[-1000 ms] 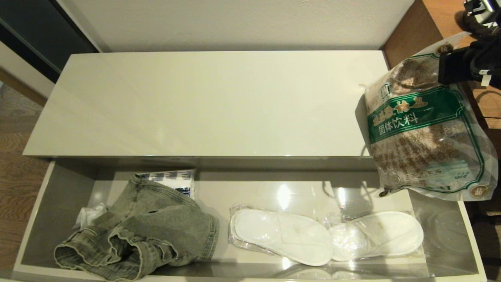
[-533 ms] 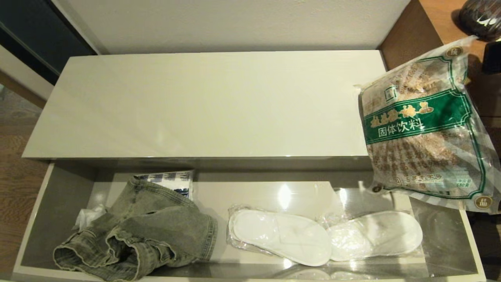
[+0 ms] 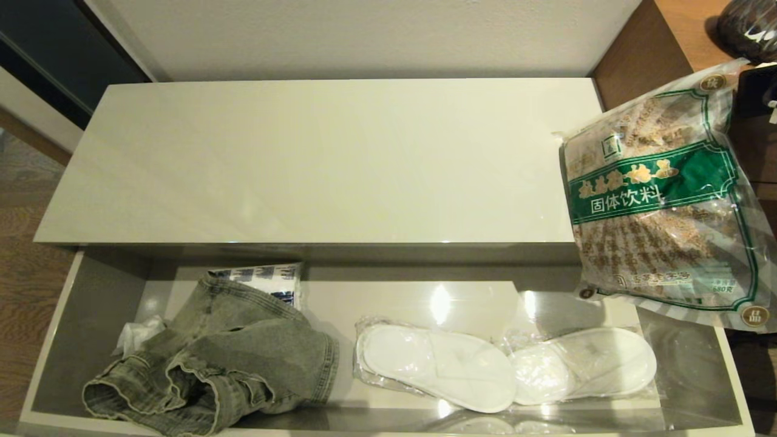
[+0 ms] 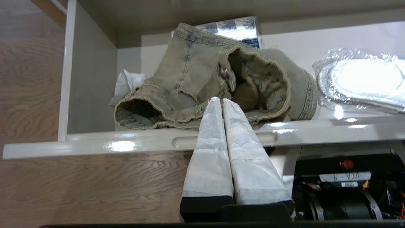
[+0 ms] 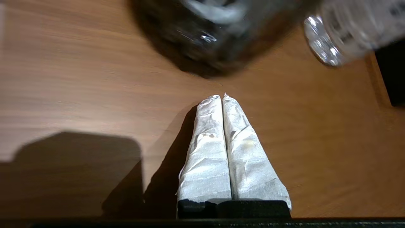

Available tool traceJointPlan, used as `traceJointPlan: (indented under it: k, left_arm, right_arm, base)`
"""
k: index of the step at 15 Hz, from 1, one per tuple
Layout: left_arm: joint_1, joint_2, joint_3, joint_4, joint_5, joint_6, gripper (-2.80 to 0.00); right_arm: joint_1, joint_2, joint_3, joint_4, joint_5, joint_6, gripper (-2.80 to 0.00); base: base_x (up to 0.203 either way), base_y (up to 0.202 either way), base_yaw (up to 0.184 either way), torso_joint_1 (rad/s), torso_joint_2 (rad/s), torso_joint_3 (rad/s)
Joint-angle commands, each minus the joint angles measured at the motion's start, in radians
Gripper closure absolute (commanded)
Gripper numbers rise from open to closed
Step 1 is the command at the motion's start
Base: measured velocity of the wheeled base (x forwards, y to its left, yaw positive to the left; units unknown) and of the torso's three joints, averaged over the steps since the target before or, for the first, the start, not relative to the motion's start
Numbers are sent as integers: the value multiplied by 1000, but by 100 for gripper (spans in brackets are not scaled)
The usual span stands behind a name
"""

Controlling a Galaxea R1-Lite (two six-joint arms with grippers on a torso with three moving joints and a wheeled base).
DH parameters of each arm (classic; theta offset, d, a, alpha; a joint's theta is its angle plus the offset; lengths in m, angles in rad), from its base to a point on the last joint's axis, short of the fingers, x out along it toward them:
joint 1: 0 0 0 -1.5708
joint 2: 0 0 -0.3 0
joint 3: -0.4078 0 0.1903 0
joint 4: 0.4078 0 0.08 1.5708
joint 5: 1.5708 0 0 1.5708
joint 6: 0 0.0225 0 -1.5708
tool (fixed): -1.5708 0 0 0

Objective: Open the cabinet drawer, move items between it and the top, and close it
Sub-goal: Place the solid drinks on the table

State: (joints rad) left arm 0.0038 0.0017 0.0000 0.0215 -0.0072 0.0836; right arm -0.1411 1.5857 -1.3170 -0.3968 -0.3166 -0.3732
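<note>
Right gripper (image 5: 221,96) jaws closed on nothing

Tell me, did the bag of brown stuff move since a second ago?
Yes. The bag has slid a little to the right and tilted against the cabinet top's right edge, and the black gripper that was at its upper corner is gone from there.

Clear bag of brown granules (image 3: 665,200), right side of the head view: green band printed with white characters "固体饮料"; a row of gold characters above them, illegible; small print near the bottom edge, illegible.

Blue-and-white packet (image 3: 267,279), in the drawer behind the denim garment: print illegible.
</note>
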Motion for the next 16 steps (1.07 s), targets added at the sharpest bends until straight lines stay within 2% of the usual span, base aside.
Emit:
traceJointPlan:
  k: [1,4,9,12,14,15,16]
  left_arm:
    - [-1,0,0,0,0,1,0]
    - [-1,0,0,0,0,1,0]
    - [-1,0,0,-2,1,-4,0]
    - [-1,0,0,-2,1,-2,0]
    - [0,0,0,0,0,-1,0]
    - [1,0,0,0,0,-1,0]
    - [0,0,0,-2,1,-2,0]
  right_arm:
    - [0,-24,-4,3,-1,-1,0]
    - [2,-48,-9,30,0,-1,0]
    - [40,-252,-98,262,11,6,0]
    - [120,-359,-124,572,110,1,0]
    - [195,-380,-133,743,129,13,0]
    - [199,-377,-130,751,131,20,-280]
    - [205,-369,-119,764,131,42,-280]
  base:
    - [0,0,0,0,0,0]
    - [0,0,0,0,0,0]
    - [0,0,0,0,0,0]
    - [0,0,0,0,0,0]
    - [0,0,0,0,0,0]
    - [0,0,0,0,0,0]
    - [0,0,0,0,0,0]
